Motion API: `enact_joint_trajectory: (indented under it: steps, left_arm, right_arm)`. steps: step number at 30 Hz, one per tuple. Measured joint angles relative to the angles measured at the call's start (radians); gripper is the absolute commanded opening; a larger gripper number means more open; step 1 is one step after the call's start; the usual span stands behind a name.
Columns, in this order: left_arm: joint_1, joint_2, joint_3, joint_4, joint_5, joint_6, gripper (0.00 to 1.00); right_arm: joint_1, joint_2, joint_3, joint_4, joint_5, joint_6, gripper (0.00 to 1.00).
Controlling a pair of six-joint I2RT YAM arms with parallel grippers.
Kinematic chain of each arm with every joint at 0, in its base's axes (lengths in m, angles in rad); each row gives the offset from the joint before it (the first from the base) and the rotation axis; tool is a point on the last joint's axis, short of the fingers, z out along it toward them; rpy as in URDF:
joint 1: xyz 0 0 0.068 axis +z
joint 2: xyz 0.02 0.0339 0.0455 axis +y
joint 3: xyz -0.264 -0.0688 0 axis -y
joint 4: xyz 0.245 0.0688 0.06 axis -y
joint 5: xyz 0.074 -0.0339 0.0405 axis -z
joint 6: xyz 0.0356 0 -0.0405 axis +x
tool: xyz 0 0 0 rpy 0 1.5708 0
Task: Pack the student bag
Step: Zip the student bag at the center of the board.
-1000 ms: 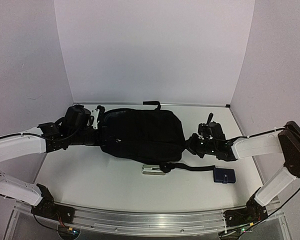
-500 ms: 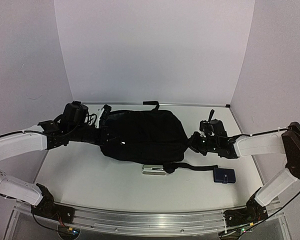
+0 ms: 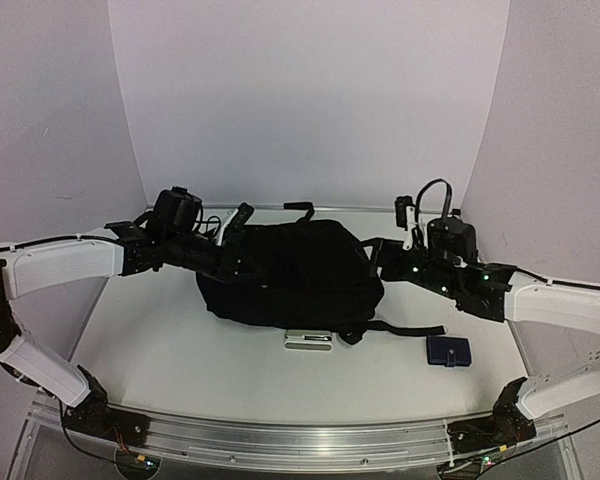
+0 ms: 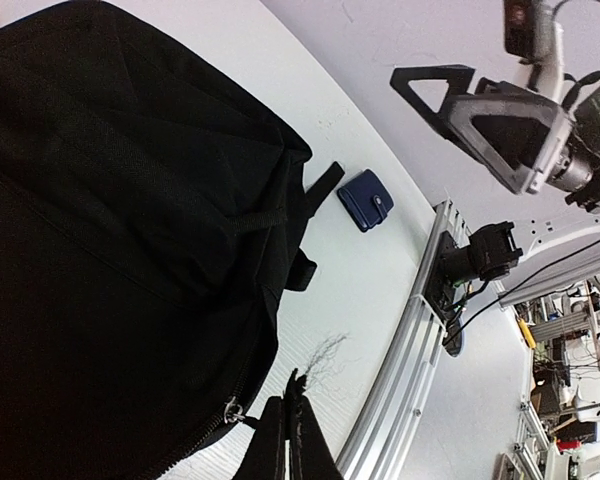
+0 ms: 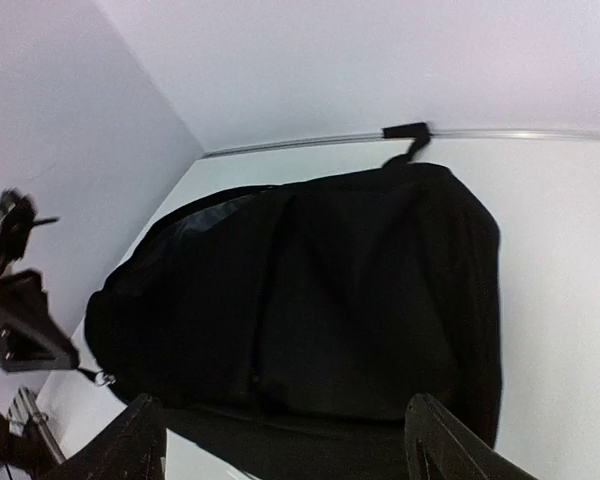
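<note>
White tabletop (image 3: 160,340) between pale walls (image 3: 310,100): large soft black fabric backpack (image 3: 290,270) lies mid-table, toward the back, left gripper (image 3: 242,262) at its left edge, right gripper (image 3: 373,258) at its right. Left wrist: fingers (image 4: 298,445) pressed together beside the bag's zip (image 4: 232,408). Right wrist: fingers (image 5: 145,440) spread wide, backpack beyond them

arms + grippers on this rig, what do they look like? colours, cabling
The left arm and right arm have white link shells with black joints. The left gripper and right gripper are black, with triangular open-frame fingers. A black cable loops above the right wrist; green LEDs glow there.
</note>
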State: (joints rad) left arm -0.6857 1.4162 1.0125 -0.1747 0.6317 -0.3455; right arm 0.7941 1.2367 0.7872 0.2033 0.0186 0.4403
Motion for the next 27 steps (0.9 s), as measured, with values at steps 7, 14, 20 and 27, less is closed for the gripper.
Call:
enact_joint_trajectory:
  steps: [7, 14, 20, 27]
  left_arm:
    - [0.000, 0.025, 0.028, -0.016, 0.005, -0.002, 0.00]
    - [0.000, 0.025, 0.028, -0.018, -0.005, -0.004, 0.00]
    - [0.000, 0.025, 0.028, -0.018, -0.014, -0.013, 0.00]
    - [0.000, 0.021, 0.028, -0.022, -0.080, -0.017, 0.00]
  right_arm:
    - [0.161, 0.201, 0.158, -0.008, -0.033, -0.167, 0.76]
    - [0.241, 0.445, 0.306, -0.034, -0.031, -0.282, 0.56]
    - [0.247, 0.546, 0.371, -0.048, -0.002, -0.343, 0.39]
    - [0.267, 0.570, 0.390, -0.047, 0.065, -0.372, 0.00]
